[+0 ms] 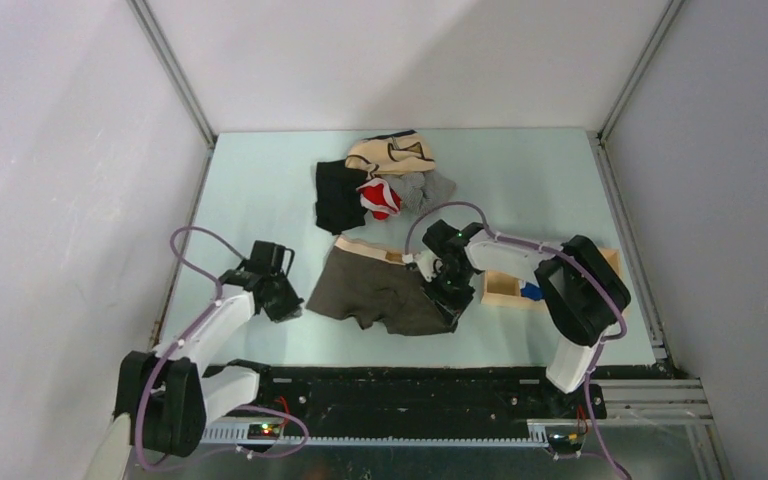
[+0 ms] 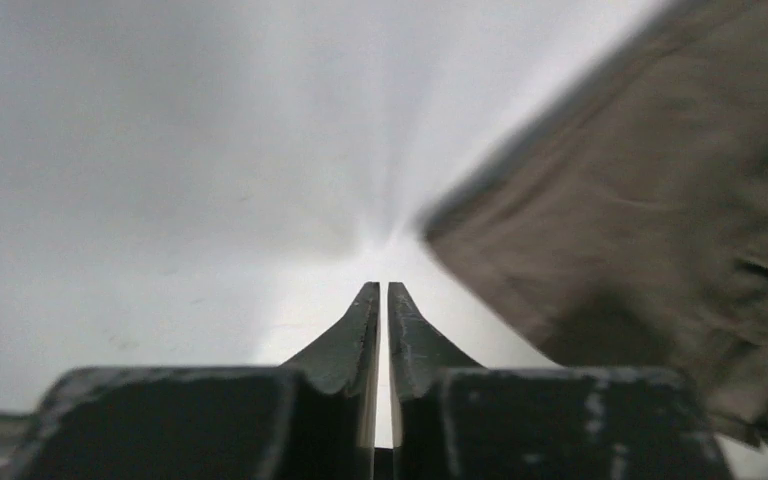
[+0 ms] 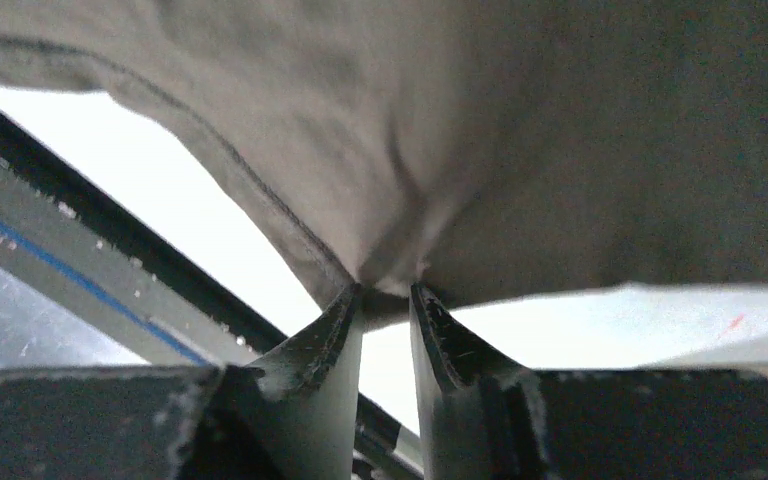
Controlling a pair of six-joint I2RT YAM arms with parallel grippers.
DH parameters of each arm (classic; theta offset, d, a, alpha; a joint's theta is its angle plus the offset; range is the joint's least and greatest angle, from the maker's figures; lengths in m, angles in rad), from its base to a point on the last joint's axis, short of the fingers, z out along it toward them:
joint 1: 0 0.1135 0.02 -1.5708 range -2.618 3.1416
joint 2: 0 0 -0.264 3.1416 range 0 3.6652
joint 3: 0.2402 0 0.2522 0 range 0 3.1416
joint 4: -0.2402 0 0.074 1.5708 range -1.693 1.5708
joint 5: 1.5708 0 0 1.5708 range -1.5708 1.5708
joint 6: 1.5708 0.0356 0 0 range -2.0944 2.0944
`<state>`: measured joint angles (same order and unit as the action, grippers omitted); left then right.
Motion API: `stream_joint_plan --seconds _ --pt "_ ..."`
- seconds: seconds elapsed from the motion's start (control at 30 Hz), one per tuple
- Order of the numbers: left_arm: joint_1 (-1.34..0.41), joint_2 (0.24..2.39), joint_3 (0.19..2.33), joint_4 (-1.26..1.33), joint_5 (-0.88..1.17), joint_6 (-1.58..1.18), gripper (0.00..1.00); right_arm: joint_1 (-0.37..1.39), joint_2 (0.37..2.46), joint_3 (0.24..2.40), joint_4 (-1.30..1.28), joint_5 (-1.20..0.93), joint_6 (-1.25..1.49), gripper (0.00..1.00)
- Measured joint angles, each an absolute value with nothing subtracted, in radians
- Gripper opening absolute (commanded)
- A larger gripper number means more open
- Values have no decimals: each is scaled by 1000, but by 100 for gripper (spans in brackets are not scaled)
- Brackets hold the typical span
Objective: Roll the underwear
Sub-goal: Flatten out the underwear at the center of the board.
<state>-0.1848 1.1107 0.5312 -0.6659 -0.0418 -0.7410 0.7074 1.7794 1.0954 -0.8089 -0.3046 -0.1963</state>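
The underwear [image 1: 380, 290], dark olive-brown with a cream waistband at its far edge, lies spread flat on the pale table. My left gripper [image 1: 285, 300] sits just off its left leg edge, shut with nothing between its fingers [image 2: 382, 288]; the brown cloth [image 2: 640, 220] fills the right of the left wrist view. My right gripper [image 1: 450, 300] is at the garment's right side. In the right wrist view its fingertips [image 3: 385, 292] stand slightly apart and are opening, with nothing pinched between them, the puckered cloth lying on the table.
A pile of other garments lies at the back: a black one [image 1: 338, 195], a beige one with dark trim [image 1: 392, 152], a red-and-white one [image 1: 380, 197] and a grey one [image 1: 425, 187]. A small wooden box [image 1: 505, 290] stands right of the right gripper. A black rail [image 1: 410, 385] runs along the near edge.
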Motion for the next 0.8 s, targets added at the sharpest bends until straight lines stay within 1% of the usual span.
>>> stream_joint_plan --seconds 0.03,0.07,0.1,0.13,0.17,0.2,0.3,0.4,0.43,0.47,0.5,0.53,0.57,0.6,0.67,0.7,0.8 --pt "-185 1101 539 -659 -30 -728 27 702 1773 1094 -828 -308 -202 34" --pt "-185 1089 554 -638 -4 -711 31 687 1760 1093 -850 -322 -214 39" --pt "-185 1084 572 -605 28 -691 37 667 1738 1092 -861 -340 -225 41" --pt "-185 1084 597 -566 60 -670 39 638 1705 1092 -866 -361 -238 47" --pt "-186 1086 617 -530 88 -648 42 615 1674 1092 -865 -378 -245 50" --pt "-187 1093 643 -478 127 -619 43 569 1621 1092 -850 -414 -250 55" --pt "-198 1127 680 -363 220 -530 44 467 1530 1105 -781 -463 -235 58" --pt "-229 1201 708 -284 291 -439 46 399 1576 1174 -701 -472 -177 58" --pt "-237 1230 720 -270 305 -416 47 386 1611 1198 -670 -469 -149 64" --pt "-243 1268 738 -259 316 -393 50 373 1656 1219 -631 -467 -123 69" --pt "-245 1295 753 -250 320 -380 52 366 1696 1234 -602 -459 -97 85" --pt "-247 1331 778 -245 321 -364 56 360 1727 1243 -587 -450 -78 92" --pt "-247 1381 817 -239 319 -356 58 356 1769 1262 -581 -433 -56 98" --pt "-247 1423 852 -233 314 -348 60 357 1796 1274 -576 -422 -34 98" --pt "-247 1514 929 -225 287 -339 64 360 1857 1313 -573 -397 0 96" --pt "-247 1558 969 -223 263 -338 66 361 1890 1336 -570 -385 25 93" --pt "-247 1654 1059 -226 176 -339 74 364 1938 1370 -563 -364 77 88"
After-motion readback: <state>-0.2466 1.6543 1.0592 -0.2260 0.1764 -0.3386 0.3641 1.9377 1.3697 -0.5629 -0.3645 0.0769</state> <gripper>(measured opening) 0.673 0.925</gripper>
